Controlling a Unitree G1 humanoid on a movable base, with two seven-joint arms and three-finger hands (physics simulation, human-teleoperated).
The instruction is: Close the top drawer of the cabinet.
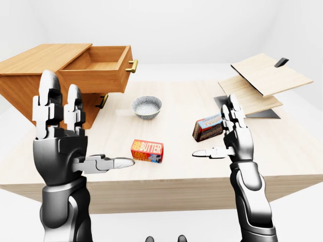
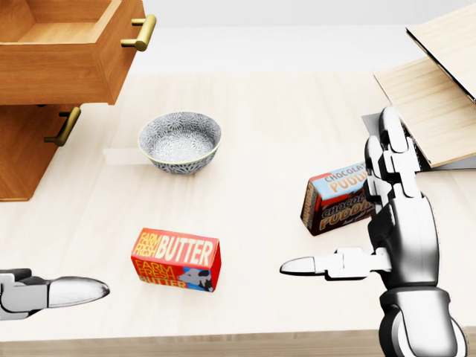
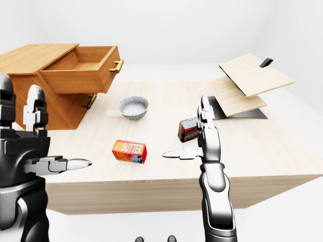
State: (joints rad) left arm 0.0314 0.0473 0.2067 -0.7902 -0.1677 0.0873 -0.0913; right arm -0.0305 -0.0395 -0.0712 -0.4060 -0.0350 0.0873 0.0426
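While top drawer (image 1: 98,70) stands pulled out of cabinet (image 1: 35,75), both hands hang over worktop (image 2: 282,119) edge, touching nothing. Left hand (image 1: 60,143): fingers (image 1: 48,101) spread wide, upright, thumb pointing right; positioned below drawer in left-eye view. Right hand (image 2: 398,230): fingers wide, empty, well right of drawer, beside pudding box (image 2: 335,197). Bowl (image 2: 180,141) just right of cabinet; butter box (image 2: 175,259) below bowl in head view.

Your left hand (image 1: 63,143) and right hand (image 1: 237,143) are glossy silver metal with dark grey palms; three segmented, round-tipped fingers (image 1: 48,103) each, on jointed chrome forearms.
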